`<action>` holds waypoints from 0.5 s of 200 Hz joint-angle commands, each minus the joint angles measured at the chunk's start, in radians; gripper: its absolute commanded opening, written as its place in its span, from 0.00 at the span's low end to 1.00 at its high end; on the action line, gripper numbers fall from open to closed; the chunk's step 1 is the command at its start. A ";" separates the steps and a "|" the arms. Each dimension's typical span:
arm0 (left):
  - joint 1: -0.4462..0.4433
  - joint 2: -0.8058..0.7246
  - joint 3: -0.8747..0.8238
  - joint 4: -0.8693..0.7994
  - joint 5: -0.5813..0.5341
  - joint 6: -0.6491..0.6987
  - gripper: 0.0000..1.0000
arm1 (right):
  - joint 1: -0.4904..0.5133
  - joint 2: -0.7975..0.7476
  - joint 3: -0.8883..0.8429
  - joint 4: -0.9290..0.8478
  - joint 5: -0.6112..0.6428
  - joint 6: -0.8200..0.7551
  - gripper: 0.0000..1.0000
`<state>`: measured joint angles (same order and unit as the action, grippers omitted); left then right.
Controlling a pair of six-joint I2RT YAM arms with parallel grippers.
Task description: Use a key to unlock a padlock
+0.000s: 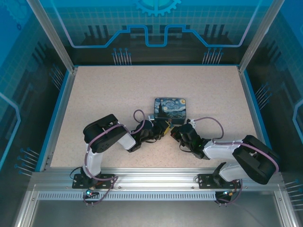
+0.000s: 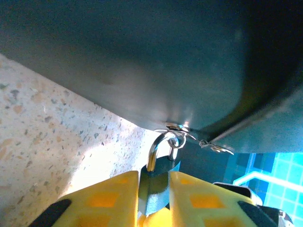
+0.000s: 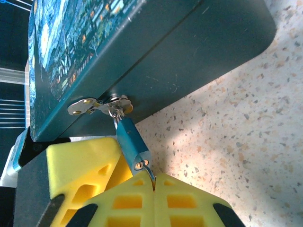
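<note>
at the front hasp of the blue swirl-printed rectangular tin box (image 1: pixel 171 109) we list: small blue-bodied metal padlock (image 3: pixel 130 141), hanging, shackle apparently not yet sprung; left gripper (image 2: pixel 154 183) open at its body; right gripper (image 3: pixel 154 183) pinching the thin dark metal key (image 3: pixel 149 172) at the keyhole; turn and release outstanding.

Left pincer (image 2: pixel 154 195) open at padlock (image 2: pixel 157 179), shackle through tin (image 2: pixel 142 61) hasp

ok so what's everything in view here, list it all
tin box: 1, blue-and-yellow swirl print, mid table
hasp: 1, silver, on the tin box's front
padlock: 1, blue body with silver shackle, hanging from the hasp
key: 1, thin metal, at the padlock's bottom end
table: 1, speckled beige, under everything
left claw: 1, yellow fingers, open at the padlock
right claw: 1, yellow fingers, shut on the key
</note>
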<state>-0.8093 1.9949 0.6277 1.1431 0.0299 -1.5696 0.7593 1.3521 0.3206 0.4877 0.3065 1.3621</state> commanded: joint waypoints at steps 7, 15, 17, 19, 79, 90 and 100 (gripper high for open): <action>-0.011 0.010 0.029 0.091 0.008 0.017 0.31 | 0.005 -0.015 0.009 -0.061 -0.021 0.043 0.00; -0.011 0.011 0.033 0.090 0.011 0.021 0.33 | 0.002 -0.017 0.012 -0.063 -0.028 0.049 0.00; -0.011 0.011 0.034 0.090 0.011 0.022 0.33 | 0.001 -0.019 0.013 -0.065 -0.030 0.051 0.00; -0.012 0.012 0.035 0.091 0.011 0.023 0.33 | 0.001 -0.018 0.014 -0.068 -0.031 0.053 0.00; -0.013 0.048 0.045 0.130 0.018 0.011 0.46 | -0.002 -0.024 0.019 -0.079 -0.034 0.075 0.00; -0.014 0.048 0.040 0.133 0.012 0.010 0.46 | -0.002 -0.025 0.018 -0.081 -0.032 0.075 0.00; -0.013 0.050 0.039 0.135 0.012 0.011 0.46 | -0.002 -0.025 0.018 -0.083 -0.029 0.076 0.00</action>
<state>-0.8101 2.0300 0.6594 1.1812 0.0334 -1.5681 0.7582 1.3384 0.3237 0.4591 0.2798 1.4181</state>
